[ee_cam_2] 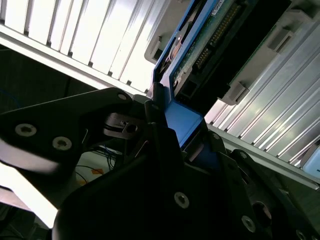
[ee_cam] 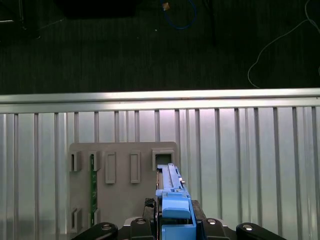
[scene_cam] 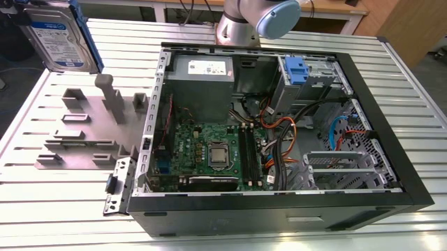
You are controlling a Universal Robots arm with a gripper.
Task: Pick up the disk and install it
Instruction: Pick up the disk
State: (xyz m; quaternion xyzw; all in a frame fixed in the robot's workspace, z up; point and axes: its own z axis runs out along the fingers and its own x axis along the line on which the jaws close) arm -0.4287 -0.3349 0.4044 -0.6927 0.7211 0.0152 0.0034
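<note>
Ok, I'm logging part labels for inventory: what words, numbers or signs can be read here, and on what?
Blue-and-white label on the flat silver-metal disk in blue plastic rails, held by the end effector: too blurred to read.
White sticker on the grey power-supply box: too small to read.
Green circuit board: print too small to read.

Ribbed metal table (scene_cam: 56, 209) bearing an open computer case (scene_cam: 279, 210) beside a grey slotted fixture (scene_cam: 84, 137)

Probably a lab: slatted workbench (scene_cam: 63, 209), open computer (scene_cam: 265, 209)
</note>
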